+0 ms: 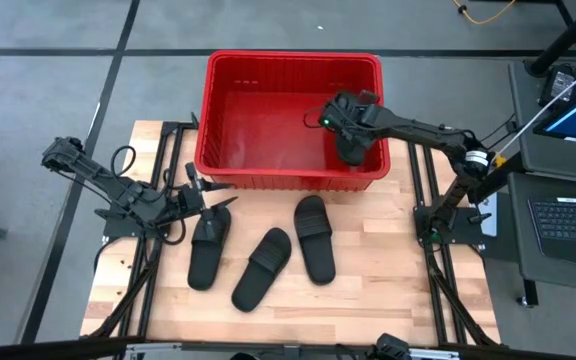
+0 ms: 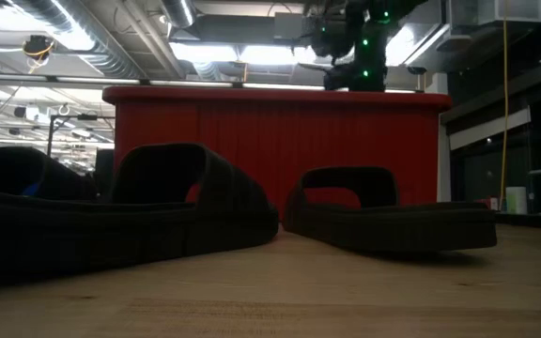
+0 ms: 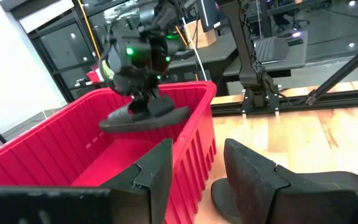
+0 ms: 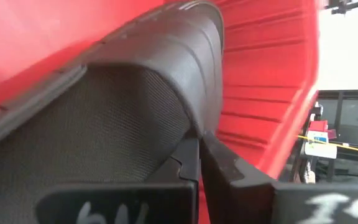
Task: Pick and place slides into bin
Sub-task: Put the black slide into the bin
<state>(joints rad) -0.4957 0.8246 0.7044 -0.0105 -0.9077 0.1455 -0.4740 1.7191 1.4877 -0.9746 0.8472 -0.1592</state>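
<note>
A pale wooden table (image 1: pixel 368 300) stood on grey floor, the red bin (image 1: pixel 288 62) at its far edge and three slides (image 1: pixel 268 268) lying just in front of the bin. The right gripper (image 1: pixel 351 150) reached over the bin's right end, clenched on a fourth slide (image 3: pixel 145 116) held inside it. The left gripper (image 1: pixel 218 192) waited spread apart just outside the bin's front-left corner.

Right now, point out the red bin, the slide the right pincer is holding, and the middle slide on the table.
red bin (image 1: pixel 290 62): high view, far rim.
held slide (image 3: pixel 143 117): left wrist view, sole edge.
middle slide (image 1: pixel 262 267): high view, footbed.
</note>
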